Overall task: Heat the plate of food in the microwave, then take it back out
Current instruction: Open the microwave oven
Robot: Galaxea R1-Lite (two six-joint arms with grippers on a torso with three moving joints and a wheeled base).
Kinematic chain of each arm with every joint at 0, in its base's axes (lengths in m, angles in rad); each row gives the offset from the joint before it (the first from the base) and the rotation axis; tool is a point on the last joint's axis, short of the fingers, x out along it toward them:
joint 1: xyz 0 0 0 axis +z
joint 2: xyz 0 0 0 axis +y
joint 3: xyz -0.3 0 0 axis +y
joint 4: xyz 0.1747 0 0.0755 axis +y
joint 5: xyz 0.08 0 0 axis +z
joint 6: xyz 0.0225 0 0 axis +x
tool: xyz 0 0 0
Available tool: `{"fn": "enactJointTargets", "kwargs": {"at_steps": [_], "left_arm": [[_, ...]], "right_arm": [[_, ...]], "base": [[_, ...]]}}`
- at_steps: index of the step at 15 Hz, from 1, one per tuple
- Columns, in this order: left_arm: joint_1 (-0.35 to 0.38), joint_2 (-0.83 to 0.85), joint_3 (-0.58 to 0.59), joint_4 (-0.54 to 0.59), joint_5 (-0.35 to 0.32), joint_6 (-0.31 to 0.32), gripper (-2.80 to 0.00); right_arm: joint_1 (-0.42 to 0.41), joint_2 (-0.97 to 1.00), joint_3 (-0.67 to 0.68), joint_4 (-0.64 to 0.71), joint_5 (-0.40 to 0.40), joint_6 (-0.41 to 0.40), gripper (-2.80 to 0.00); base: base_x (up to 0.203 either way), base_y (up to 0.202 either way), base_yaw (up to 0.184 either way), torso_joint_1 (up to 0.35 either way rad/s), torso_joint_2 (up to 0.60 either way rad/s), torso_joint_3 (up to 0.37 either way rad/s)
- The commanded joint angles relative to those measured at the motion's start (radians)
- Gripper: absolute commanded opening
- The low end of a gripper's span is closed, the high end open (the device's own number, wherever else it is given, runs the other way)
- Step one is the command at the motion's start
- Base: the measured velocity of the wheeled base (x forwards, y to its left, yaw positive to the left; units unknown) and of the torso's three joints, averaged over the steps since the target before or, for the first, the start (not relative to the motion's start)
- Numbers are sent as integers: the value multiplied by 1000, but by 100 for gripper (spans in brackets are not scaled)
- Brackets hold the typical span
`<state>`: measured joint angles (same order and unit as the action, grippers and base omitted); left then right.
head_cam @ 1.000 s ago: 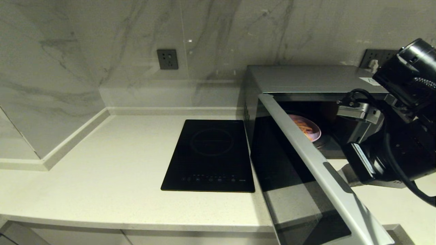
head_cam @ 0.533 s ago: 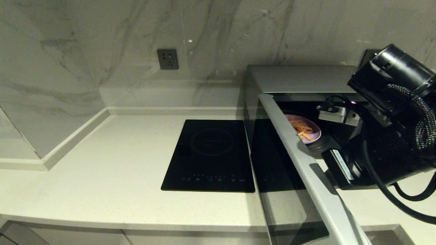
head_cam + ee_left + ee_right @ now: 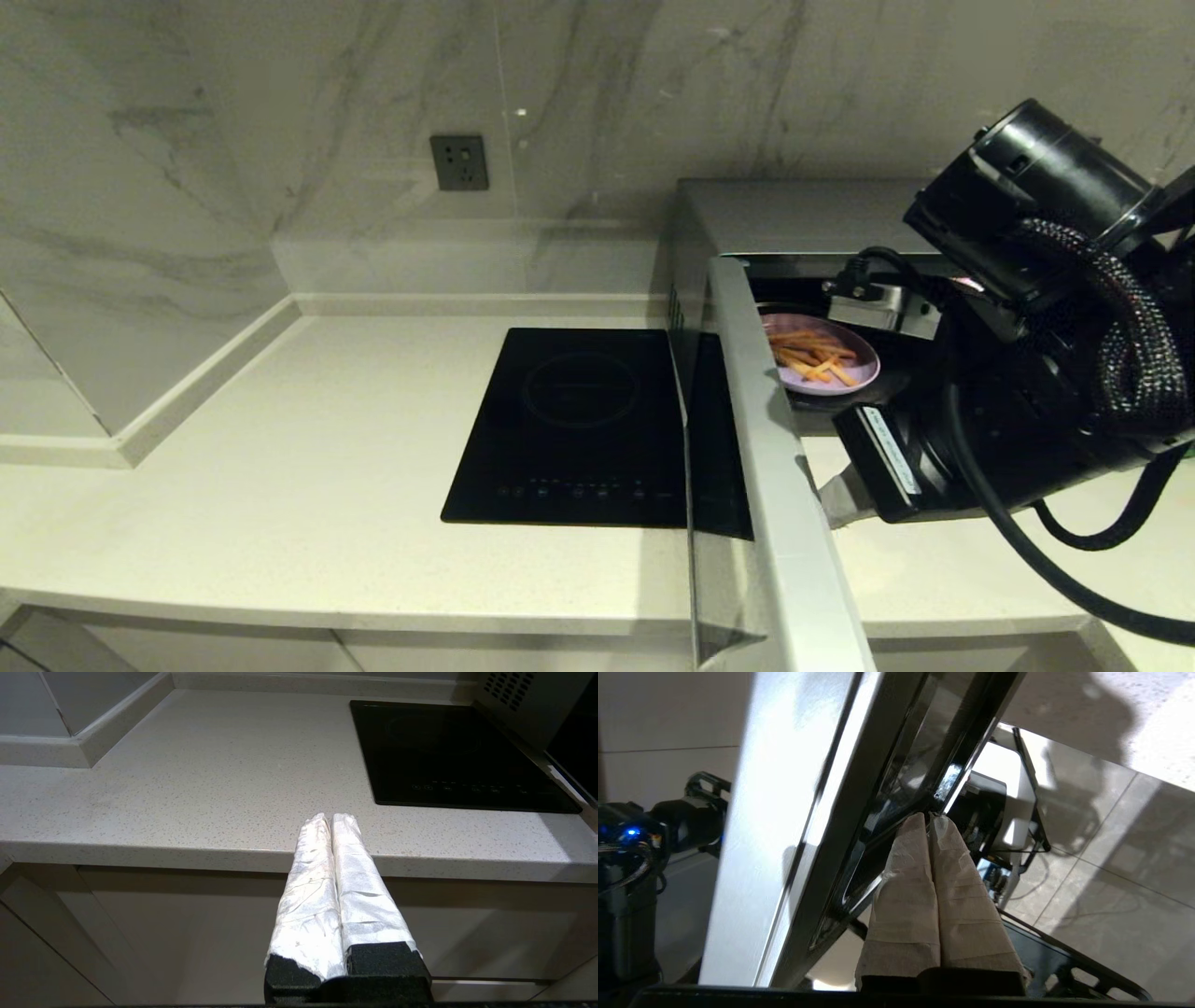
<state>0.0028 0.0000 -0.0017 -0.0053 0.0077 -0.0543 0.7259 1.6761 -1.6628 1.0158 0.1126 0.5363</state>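
Microwave: the large silver-grey box microwave (image 3: 822,219) stands at the right end of the pale speckled stone countertop (image 3: 308,467), its back toward the marble wall. Its dark-glass door with a silver band (image 3: 761,467) is swung wide open, reaching out past the counter's front edge.

Plate of food: the round pale lilac plate with thin orange-yellow fry-like sticks (image 3: 822,359) lies inside the microwave's dark cavity, close to the door side; its near rim is cut off by the door's top edge in the head view.

Right gripper: the right gripper (image 3: 930,820), its fingers wrapped in pale tape, is at the inner face of the open door. The two fingers are pressed together with nothing between them, and their tips lie against or just beside the door's dark inner frame; actual contact cannot be made out. In the head view the black right arm (image 3: 1027,373) fills the space in front of the microwave opening.

Left gripper: the left gripper (image 3: 332,817), fingers wrapped in white tape and closed against each other on nothing, is parked well above the counter's height, with its tips pointing nearly level toward the wall.

Hob: the flat black induction hob (image 3: 579,425) lies on the counter just beside the microwave's left side.

Wall: a dark grey socket (image 3: 459,162) is set into the marble wall above the counter's back edge.
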Motion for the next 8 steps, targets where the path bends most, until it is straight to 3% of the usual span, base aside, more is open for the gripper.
{"fn": "enactJointTargets", "kwargs": {"at_steps": [1, 8], "left_arm": [[0, 0, 0, -1, 0, 1, -280], [0, 0, 0, -1, 0, 0, -280]], "right_arm": [[17, 17, -22, 6, 1, 17, -280], [20, 17, -20, 6, -13, 38, -280]], "base": [[0, 0, 0, 0, 0, 0], [0, 0, 0, 0, 0, 0]]}}
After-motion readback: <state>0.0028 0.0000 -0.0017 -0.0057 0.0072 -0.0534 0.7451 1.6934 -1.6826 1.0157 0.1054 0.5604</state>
